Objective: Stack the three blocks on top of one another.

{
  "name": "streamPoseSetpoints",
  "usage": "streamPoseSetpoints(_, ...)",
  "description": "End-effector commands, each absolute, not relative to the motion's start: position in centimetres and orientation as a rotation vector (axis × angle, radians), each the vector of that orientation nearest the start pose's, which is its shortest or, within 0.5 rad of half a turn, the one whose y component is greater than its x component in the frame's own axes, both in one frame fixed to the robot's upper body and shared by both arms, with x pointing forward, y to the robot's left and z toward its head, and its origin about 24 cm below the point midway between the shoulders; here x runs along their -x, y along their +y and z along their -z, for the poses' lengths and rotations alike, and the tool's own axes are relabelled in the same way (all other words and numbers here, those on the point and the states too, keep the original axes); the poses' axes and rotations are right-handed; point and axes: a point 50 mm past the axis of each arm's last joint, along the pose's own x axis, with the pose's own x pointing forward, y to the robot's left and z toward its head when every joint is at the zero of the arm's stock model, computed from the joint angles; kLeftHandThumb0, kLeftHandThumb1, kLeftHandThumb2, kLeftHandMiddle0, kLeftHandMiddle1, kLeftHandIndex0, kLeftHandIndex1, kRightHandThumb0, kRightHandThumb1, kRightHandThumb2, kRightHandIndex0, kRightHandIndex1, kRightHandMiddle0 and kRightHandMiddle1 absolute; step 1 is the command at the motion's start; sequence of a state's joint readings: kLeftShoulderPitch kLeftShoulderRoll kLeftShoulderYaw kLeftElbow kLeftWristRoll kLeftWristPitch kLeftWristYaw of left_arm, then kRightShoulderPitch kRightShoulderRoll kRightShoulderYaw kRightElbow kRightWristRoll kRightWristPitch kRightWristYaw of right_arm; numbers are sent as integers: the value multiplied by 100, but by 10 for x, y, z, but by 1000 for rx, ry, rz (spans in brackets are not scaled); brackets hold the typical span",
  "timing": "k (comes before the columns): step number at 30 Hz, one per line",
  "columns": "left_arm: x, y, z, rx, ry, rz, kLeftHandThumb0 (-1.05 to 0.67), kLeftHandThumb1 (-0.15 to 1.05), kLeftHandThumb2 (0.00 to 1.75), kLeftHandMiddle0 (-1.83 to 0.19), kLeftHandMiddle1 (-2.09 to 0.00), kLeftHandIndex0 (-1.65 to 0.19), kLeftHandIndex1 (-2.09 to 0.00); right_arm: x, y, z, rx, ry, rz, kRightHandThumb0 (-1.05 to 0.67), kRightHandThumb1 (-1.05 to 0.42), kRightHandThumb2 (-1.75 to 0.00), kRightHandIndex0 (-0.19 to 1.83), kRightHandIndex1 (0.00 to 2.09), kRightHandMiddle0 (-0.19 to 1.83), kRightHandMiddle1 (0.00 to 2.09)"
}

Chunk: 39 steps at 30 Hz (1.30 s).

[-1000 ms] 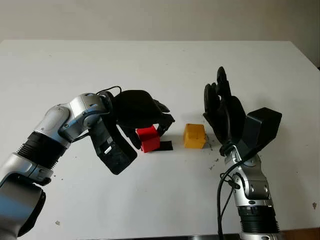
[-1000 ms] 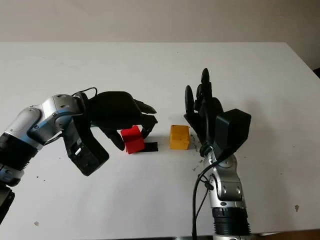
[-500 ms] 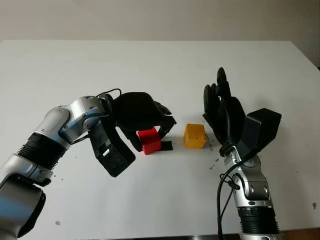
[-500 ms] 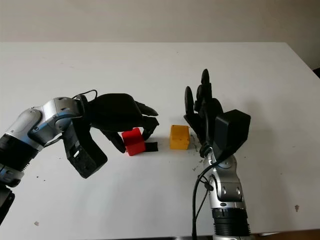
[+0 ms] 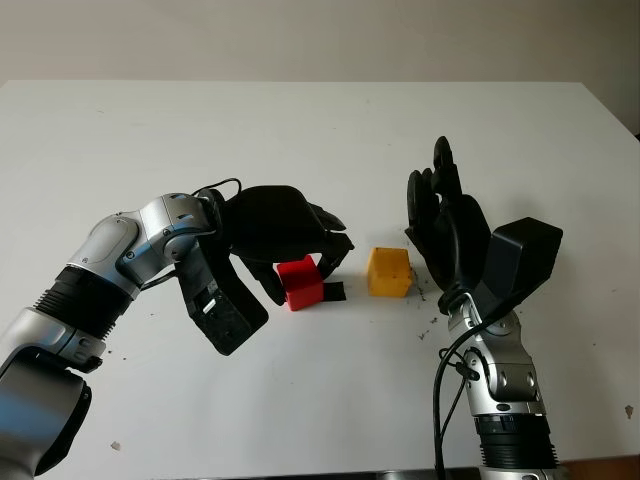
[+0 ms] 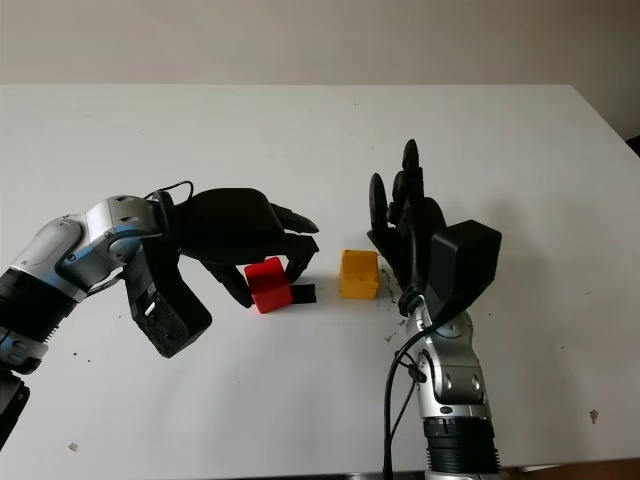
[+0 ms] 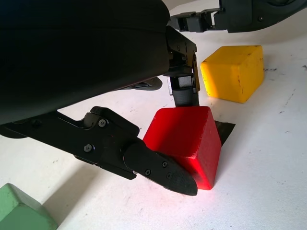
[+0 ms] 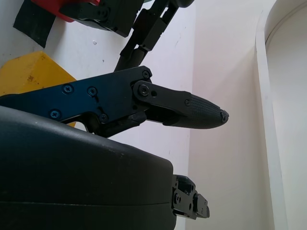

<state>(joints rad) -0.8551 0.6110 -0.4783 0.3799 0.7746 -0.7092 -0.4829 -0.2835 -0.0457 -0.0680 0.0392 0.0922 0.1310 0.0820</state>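
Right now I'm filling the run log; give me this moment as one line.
left hand: shut on red block | right hand: open beside yellow block | stack: not started

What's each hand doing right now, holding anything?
Left hand: shut on the red block, tilted on the table.
Right hand: open, upright beside the yellow block.
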Motion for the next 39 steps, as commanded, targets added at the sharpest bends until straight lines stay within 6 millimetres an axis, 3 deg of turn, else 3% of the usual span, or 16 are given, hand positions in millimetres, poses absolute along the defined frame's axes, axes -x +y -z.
streamPoseSetpoints(1,-331,104,-163,-1767,-634,1027,-50,97,5,-29,-6,-23,-207,-304,-148,-99,-54,-123,-103,-58,-105,-61,-19,0,-19,0)
streamPoseSetpoints(23,-332,104,-159,-1769,-660,1023,-51,99,6,-24,-4,-27,-209,-304,-148,-100,-53,-122,-98,-59,-105,-60,-19,0,-19,0)
streamPoseSetpoints(29,-332,103,-158,-1764,-663,1023,-51,99,6,-22,-4,-18,-204,-304,-148,-100,-47,-121,-101,-60,-105,-60,-19,0,-19,0)
streamPoseSetpoints(30,-332,103,-158,-1765,-669,1021,-52,99,5,-21,-4,-15,-196,-304,-148,-100,-45,-121,-99,-60,-105,-60,-19,0,-19,0)
streamPoseSetpoints(31,-332,103,-157,-1767,-673,1020,-53,99,5,-20,-4,-11,-168,-304,-148,-100,-44,-121,-98,-60,-105,-60,-19,0,-19,0)
streamPoseSetpoints(32,-332,103,-157,-1768,-674,1019,-54,98,5,-15,-3,-13,-119,-304,-148,-100,-44,-121,-98,-60,-105,-60,-19,0,-19,0)
streamPoseSetpoints(35,-332,103,-156,-1779,-676,1017,-57,98,5,1,-3,-11,-51,-304,-147,-100,-50,-121,-100,-59,-105,-60,-19,0,-19,0)
streamPoseSetpoints(39,-332,105,-157,-1769,-680,992,-65,97,5,17,-3,6,-10,-304,-147,-101,-50,-120,-93,-59,-105,-60,-19,0,-19,0)
